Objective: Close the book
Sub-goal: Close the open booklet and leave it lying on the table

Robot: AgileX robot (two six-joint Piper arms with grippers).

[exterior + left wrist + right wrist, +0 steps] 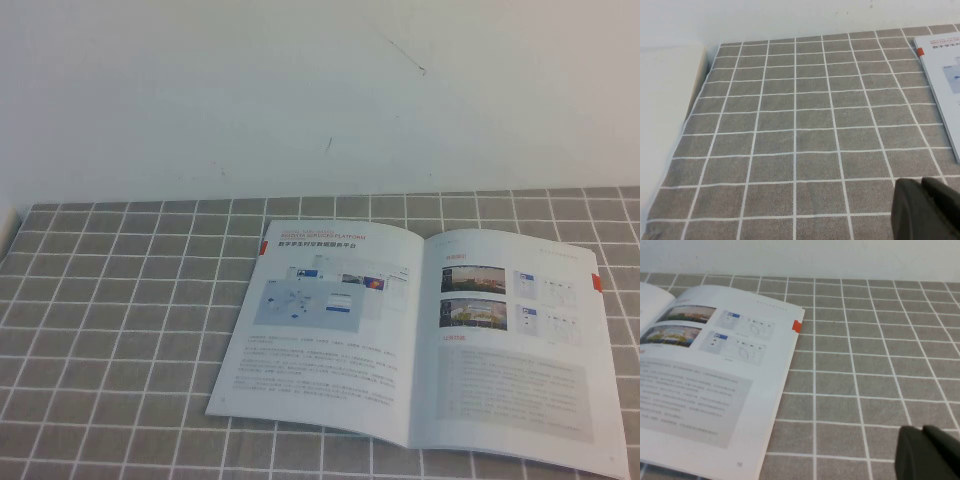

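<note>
An open book (pixel 420 340) lies flat on the grey checked tablecloth (pixel 120 300), right of centre, with printed pages and photos facing up and a small red tab on each outer edge. Neither arm shows in the high view. In the left wrist view my left gripper (pixel 921 183) hovers over bare cloth, its dark fingers pressed together, empty, with the book's left page edge (pixel 945 65) some way off. In the right wrist view my right gripper (pixel 923 430) is also shut and empty, over cloth beside the book's right page (pixel 715 375).
A white wall (pixel 320 90) rises behind the table's far edge. A white block or ledge (pixel 665 100) borders the cloth on the left side. Open cloth lies to the left of the book and along its right edge.
</note>
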